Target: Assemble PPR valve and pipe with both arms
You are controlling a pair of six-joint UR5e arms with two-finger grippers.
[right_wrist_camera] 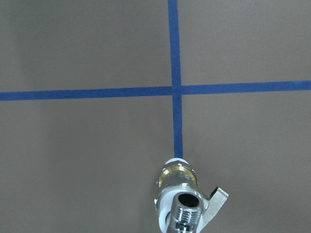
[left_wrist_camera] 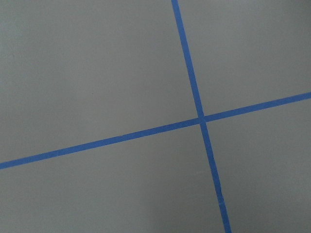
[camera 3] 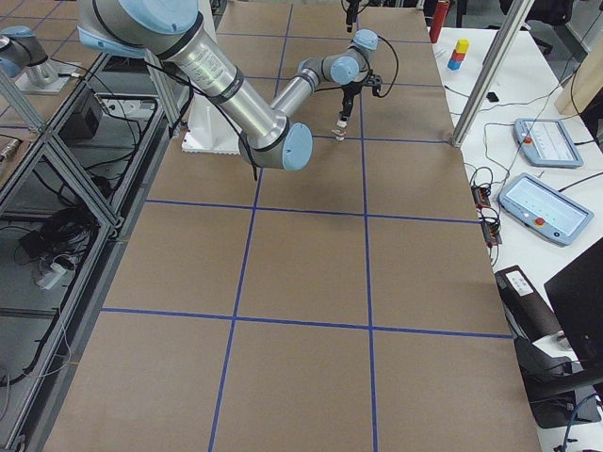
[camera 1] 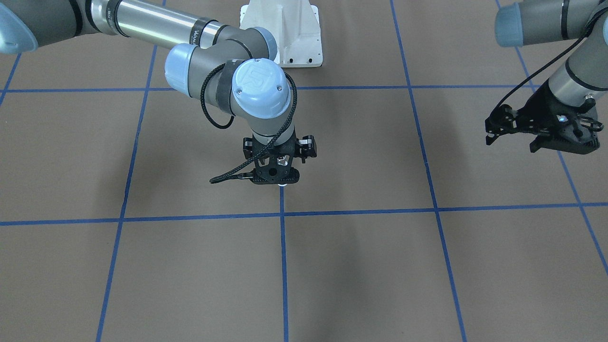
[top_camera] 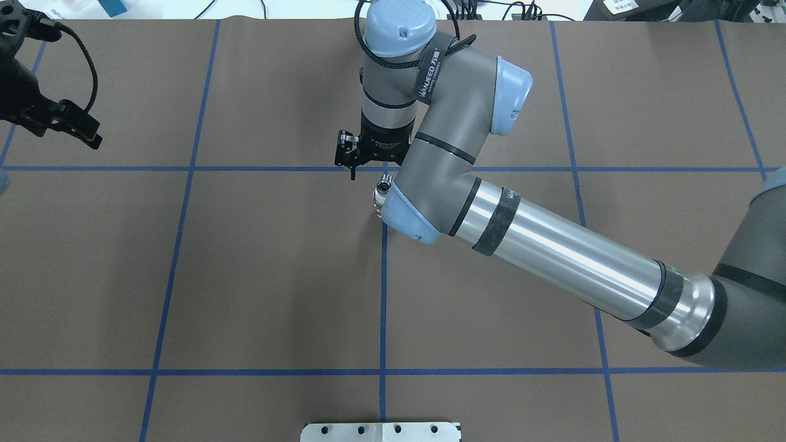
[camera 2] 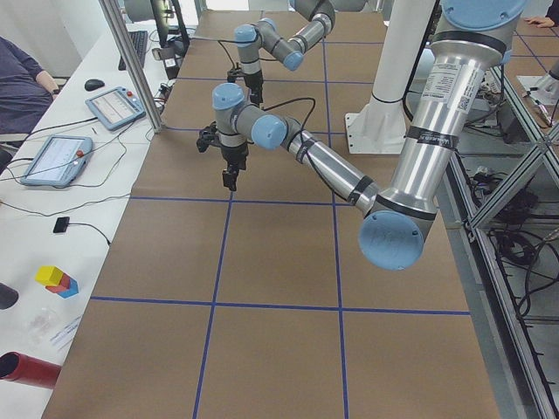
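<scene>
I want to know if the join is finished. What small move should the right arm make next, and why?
Probably lift the right hand straight up. The pipe sits in the valve's end, the pair looks set on the blue line below that hand, and the left hand hangs off to the side. Its grip is open.

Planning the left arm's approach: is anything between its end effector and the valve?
Yes. The black right end effector hangs right over the small brass, white-ended valve, blocking it from above; the left end effector is far aside.
</scene>
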